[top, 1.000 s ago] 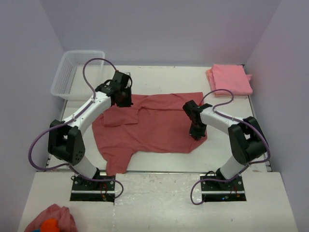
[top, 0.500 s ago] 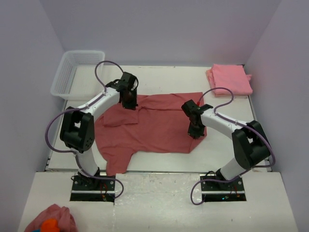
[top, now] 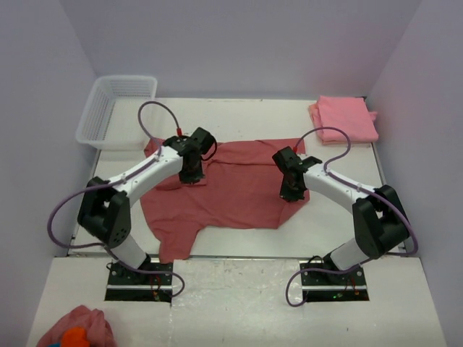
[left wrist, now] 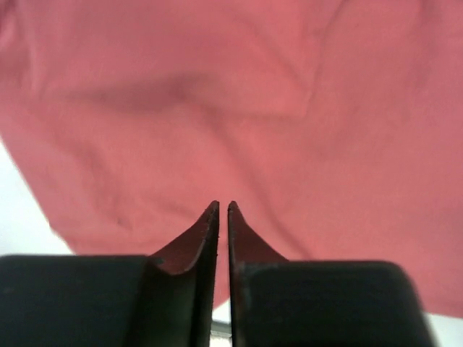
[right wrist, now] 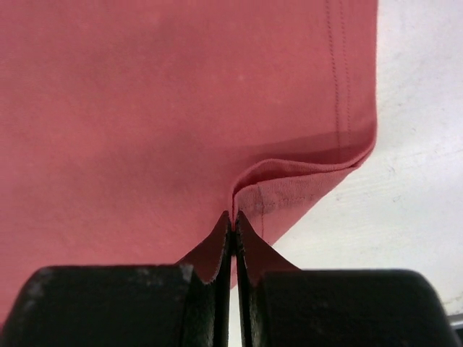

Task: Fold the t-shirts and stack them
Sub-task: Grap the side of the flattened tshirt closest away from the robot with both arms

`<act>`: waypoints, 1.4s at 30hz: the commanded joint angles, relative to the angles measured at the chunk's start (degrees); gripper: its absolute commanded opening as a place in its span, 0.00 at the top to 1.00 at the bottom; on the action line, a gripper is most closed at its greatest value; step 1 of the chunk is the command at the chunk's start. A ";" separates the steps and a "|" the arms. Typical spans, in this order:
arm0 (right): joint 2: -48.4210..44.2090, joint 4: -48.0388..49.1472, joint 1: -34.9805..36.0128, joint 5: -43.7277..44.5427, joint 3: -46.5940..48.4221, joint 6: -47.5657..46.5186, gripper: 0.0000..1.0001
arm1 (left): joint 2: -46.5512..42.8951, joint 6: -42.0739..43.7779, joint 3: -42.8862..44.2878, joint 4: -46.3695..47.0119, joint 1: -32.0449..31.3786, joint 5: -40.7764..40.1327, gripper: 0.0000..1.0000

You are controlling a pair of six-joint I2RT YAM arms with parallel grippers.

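A dusty rose-red t-shirt (top: 235,188) lies spread on the white table, with a sleeve hanging toward the near edge. My left gripper (top: 192,174) is over its upper left part. In the left wrist view its jaws (left wrist: 223,206) are shut just above smooth cloth (left wrist: 217,94), with no fold drawn between them. My right gripper (top: 289,192) is at the shirt's right edge. In the right wrist view it (right wrist: 234,215) is shut on a pinched fold of the hemmed corner (right wrist: 304,181). A folded salmon-pink t-shirt (top: 346,119) lies at the back right.
A clear plastic basket (top: 116,108) stands at the back left. A small pink cloth lump with an orange patch (top: 76,332) lies on the near shelf, bottom left. Bare white table (right wrist: 419,181) shows right of the shirt's hem.
My left gripper has moved toward me, over the shirt. My right gripper has shifted slightly away from me with the hem corner.
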 commanded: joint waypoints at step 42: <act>-10.07 6.46 0.92 -6.63 -3.98 -3.12 1.00 | -9.99 -31.73 -30.50 -16.08 0.12 10.10 0.50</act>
